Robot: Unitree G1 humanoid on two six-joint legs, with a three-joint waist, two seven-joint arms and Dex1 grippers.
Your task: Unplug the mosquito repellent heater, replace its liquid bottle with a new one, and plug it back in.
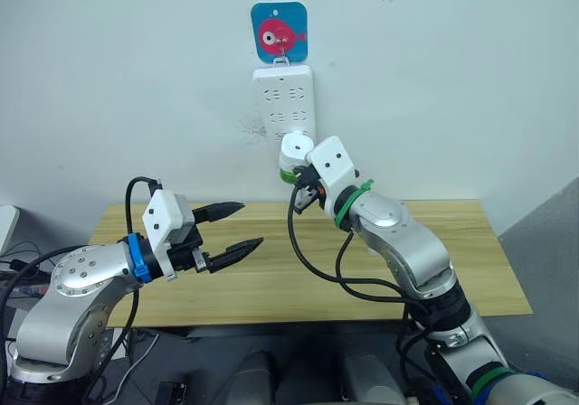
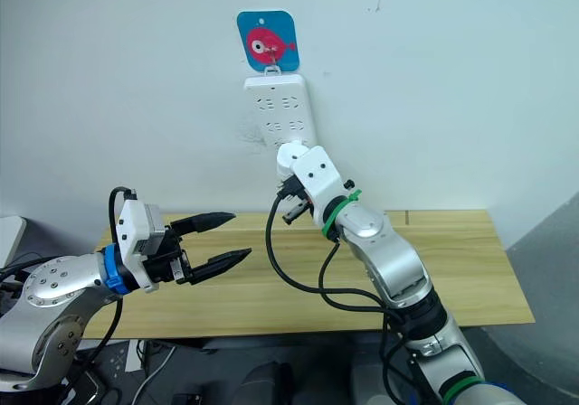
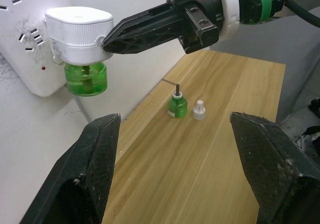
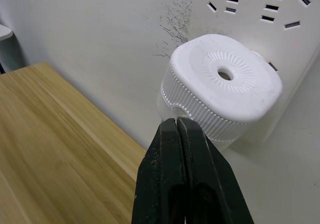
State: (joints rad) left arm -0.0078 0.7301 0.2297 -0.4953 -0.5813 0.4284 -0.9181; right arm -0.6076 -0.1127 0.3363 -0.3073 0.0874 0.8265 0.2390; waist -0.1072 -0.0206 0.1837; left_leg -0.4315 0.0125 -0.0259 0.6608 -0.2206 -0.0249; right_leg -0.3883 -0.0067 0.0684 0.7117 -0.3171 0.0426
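The right gripper [image 4: 176,125], fingers pressed together, touches the ribbed side of the mosquito repellent heater [image 3: 79,29], plugged into the wall power strip [image 1: 284,103]. The left gripper [image 1: 238,228] hovers wide open, about level with and left of the heater.

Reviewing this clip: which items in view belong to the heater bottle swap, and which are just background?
Job:
- mosquito repellent heater, plugged in
- its green bottle
- spare green bottle
- white cap
- power strip

Background:
- fish hook plate
- wooden table
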